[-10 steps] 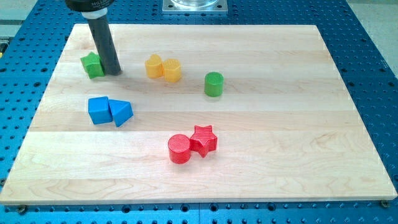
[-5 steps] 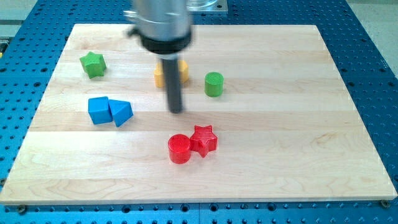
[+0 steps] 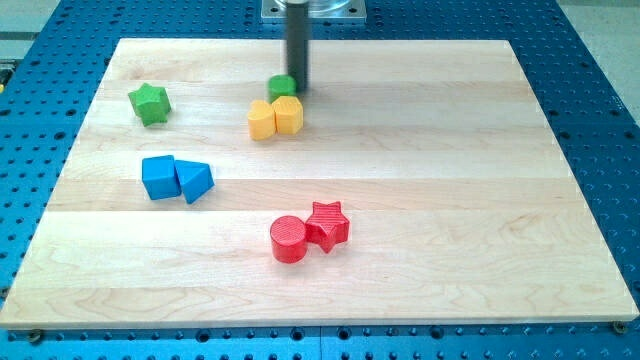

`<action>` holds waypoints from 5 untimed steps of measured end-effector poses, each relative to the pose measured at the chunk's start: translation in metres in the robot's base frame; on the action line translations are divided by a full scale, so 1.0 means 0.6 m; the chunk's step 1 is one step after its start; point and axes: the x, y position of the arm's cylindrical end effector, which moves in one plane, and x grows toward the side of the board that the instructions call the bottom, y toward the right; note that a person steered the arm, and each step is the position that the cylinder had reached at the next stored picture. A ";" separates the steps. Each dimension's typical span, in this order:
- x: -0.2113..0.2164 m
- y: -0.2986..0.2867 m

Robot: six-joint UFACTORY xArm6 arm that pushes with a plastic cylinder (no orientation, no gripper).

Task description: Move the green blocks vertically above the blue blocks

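Tip (image 3: 298, 92) beside green block (image 3: 281, 87)

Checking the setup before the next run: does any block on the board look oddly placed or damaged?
Nothing looks damaged or tipped. The green cylinder block sits crowded against the two yellow blocks, with my tip just at its right.

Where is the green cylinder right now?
The green cylinder sits in the view's upper middle, just above the two yellow blocks, with my tip against its right side. The green star lies far to its left.
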 end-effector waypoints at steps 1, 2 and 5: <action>-0.005 -0.003; -0.005 0.077; 0.095 0.001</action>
